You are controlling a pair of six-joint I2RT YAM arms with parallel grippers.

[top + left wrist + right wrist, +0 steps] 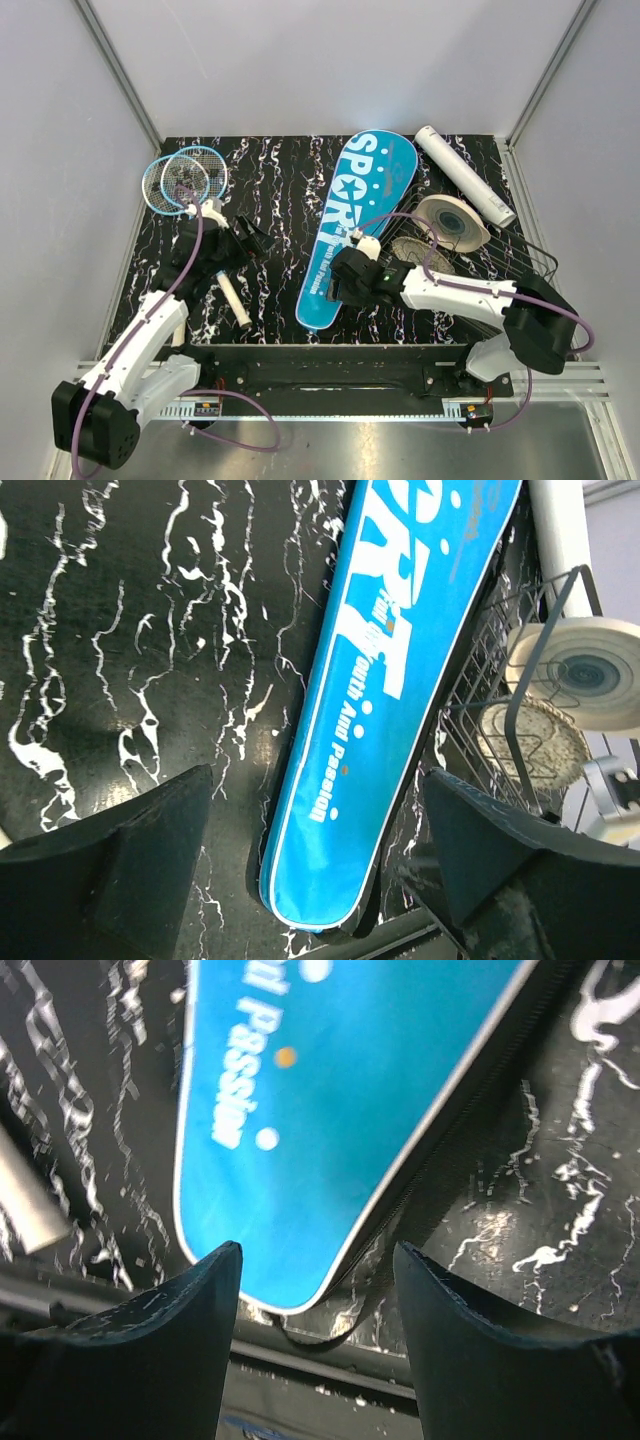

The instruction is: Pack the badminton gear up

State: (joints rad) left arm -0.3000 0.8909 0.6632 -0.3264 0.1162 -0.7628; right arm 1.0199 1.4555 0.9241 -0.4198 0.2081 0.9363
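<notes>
Cover (355, 215) flat on tabletop (280, 190). Narrow end just under right end effector (315, 1260), long axis running away ahead of it. Jaws apart, nothing gripped. Left end effector (318, 780) also apart and empty, cover farther ahead. Right arm nearer.

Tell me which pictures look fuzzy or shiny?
Right wrist: the SPORT cover and the right hand's fingers look soft, and the tabletop glints. Left wrist: the cover's words are sharp. Top external: light is even, shadows faint.
</notes>
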